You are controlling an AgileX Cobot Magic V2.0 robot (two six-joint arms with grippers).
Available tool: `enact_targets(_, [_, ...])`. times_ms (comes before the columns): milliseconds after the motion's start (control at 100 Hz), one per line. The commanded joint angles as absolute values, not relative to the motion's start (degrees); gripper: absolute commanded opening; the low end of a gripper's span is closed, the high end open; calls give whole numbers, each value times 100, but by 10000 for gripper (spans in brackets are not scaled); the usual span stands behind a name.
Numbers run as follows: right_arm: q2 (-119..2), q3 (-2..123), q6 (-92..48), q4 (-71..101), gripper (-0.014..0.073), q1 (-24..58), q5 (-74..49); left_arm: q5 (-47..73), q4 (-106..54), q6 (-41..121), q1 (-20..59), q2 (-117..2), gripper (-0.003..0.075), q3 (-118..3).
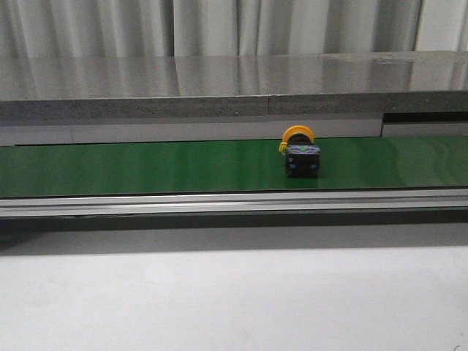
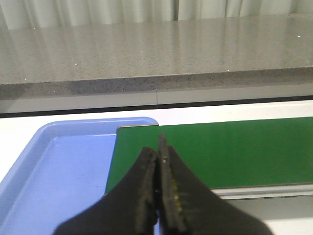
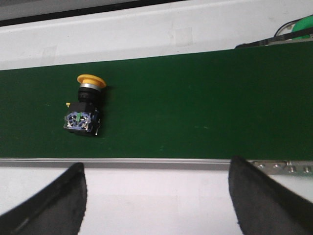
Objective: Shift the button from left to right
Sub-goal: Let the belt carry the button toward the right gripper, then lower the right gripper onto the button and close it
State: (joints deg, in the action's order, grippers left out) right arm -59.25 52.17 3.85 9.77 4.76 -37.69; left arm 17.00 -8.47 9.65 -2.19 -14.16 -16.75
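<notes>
The button (image 1: pixel 300 153) lies on its side on the green belt (image 1: pixel 146 167), right of the middle, with its yellow-orange head toward the far side and its black body toward me. The right wrist view shows the button (image 3: pixel 85 106) on the belt (image 3: pixel 195 103), well beyond and off to one side of my right gripper (image 3: pixel 156 169), which stands open over the white table with nothing between its fingers. My left gripper (image 2: pixel 159 152) is shut and empty, hanging near the belt's (image 2: pixel 234 152) left end. Neither gripper appears in the front view.
A blue tray (image 2: pixel 54 171) sits at the belt's left end. An aluminium rail (image 1: pixel 234 202) runs along the belt's near edge. A grey stone counter (image 1: pixel 234 88) lies behind the belt. White table (image 1: pixel 234 300) fills the foreground.
</notes>
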Motion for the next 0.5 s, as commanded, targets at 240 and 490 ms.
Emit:
enact_targets(240, [-7525, 6326, -191, 1185, 594, 1030, -3487, 1269, -886, 986, -184, -1464, -21, -1830])
enact_targets(490, [-8533, 6872, -461, 1144, 594, 1215, -3348, 1269, -886, 986, -184, -1464, -20, -1830])
